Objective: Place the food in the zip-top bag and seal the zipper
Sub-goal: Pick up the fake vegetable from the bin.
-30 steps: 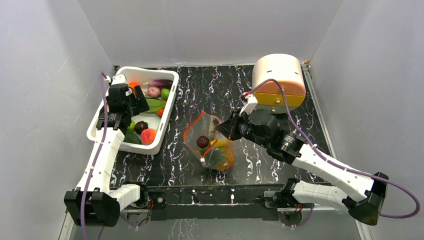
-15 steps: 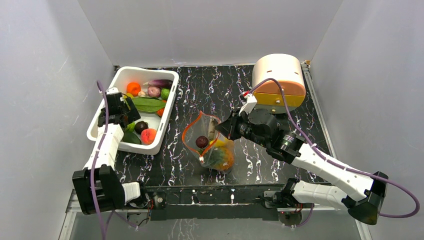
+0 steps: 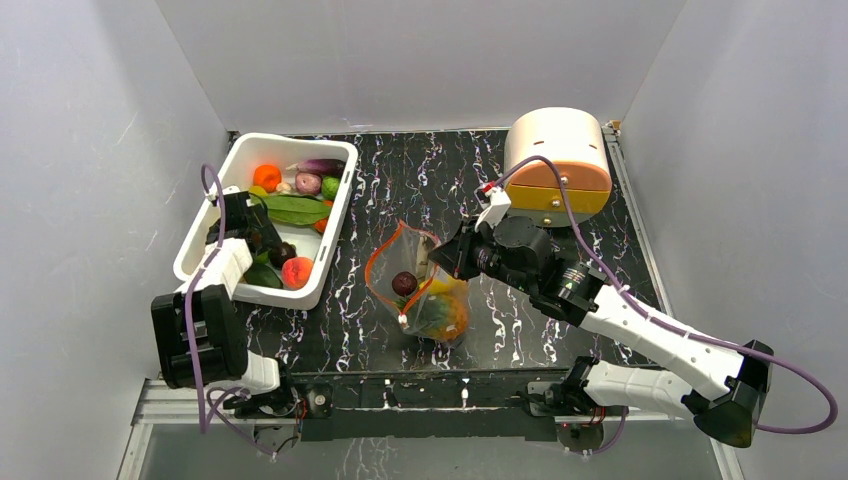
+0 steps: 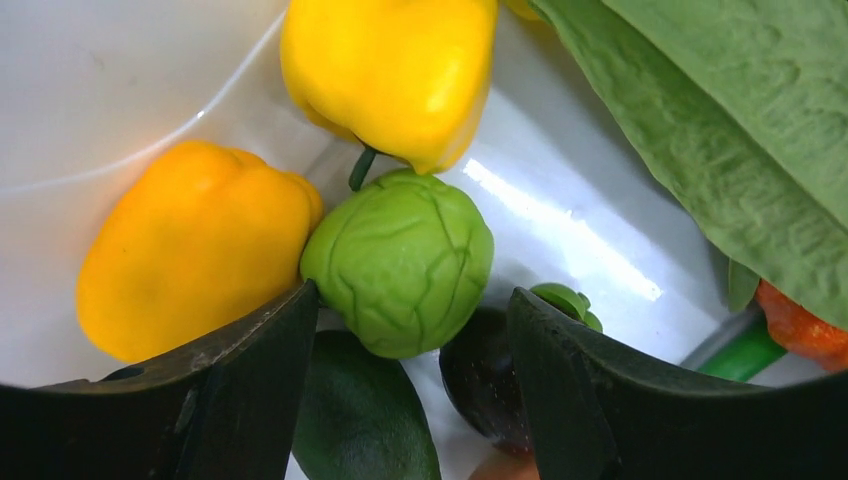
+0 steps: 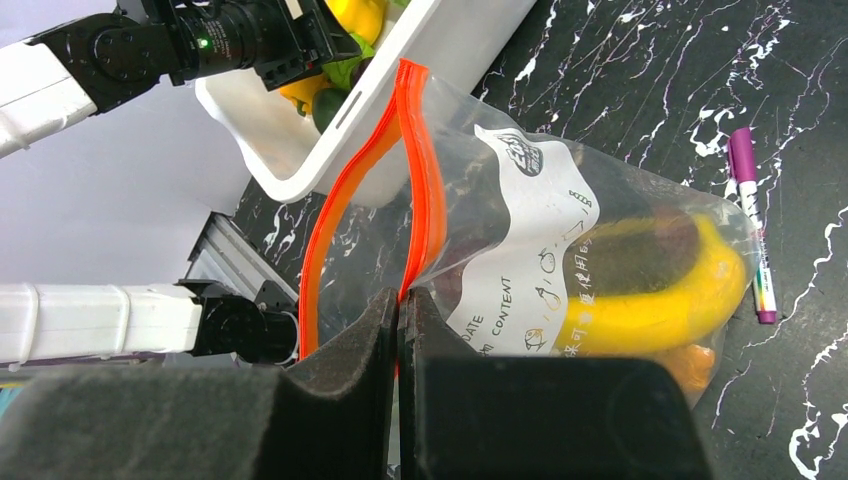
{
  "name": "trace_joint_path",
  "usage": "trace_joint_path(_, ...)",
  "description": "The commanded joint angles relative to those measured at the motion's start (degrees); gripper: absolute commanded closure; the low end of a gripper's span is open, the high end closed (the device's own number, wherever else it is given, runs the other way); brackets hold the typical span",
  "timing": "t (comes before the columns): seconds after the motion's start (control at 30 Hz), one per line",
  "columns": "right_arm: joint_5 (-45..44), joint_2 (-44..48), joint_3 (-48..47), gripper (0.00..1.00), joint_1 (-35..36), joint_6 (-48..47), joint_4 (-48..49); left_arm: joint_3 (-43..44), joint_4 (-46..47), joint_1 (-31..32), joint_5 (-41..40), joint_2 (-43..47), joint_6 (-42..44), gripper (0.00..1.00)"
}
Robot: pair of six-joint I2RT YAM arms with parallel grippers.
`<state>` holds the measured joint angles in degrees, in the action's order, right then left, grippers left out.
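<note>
Left gripper (image 4: 410, 305) reaches into the white tub (image 4: 120, 80), jaws spread, gripping nothing; a green toy fruit (image 4: 400, 260) lies just ahead, between the fingertips, touching two yellow peppers (image 4: 390, 70); right gripper (image 5: 400, 310), well apart at table centre, pinches the zipper (image 5: 425, 190), holding the zip-top bag (image 5: 560, 220) mouth open.

zip-top bag (image 5: 540, 230), seemingly "DATE", "CONTENT" printed

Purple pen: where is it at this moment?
Right wrist view, far right: the purple pen lies on the black table, beside the filled end of the zip-top bag.
</note>
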<state>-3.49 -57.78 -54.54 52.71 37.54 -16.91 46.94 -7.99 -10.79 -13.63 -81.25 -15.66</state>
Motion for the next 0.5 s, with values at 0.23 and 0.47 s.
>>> trace_joint_path(0.23, -1.5, 1.9, -3.9, 1.00, -0.2, -1.3, 3.9, 0.8, 3.7, -0.5, -0.9, -3.9, -0.1, 0.35)
trace_joint_path(0.47, -1.6, 2.4, -3.5, 1.00, -0.2, -0.9, 4.2, -0.3, 2.9, -0.5, 0.7, -3.5, 0.6, 0.46)
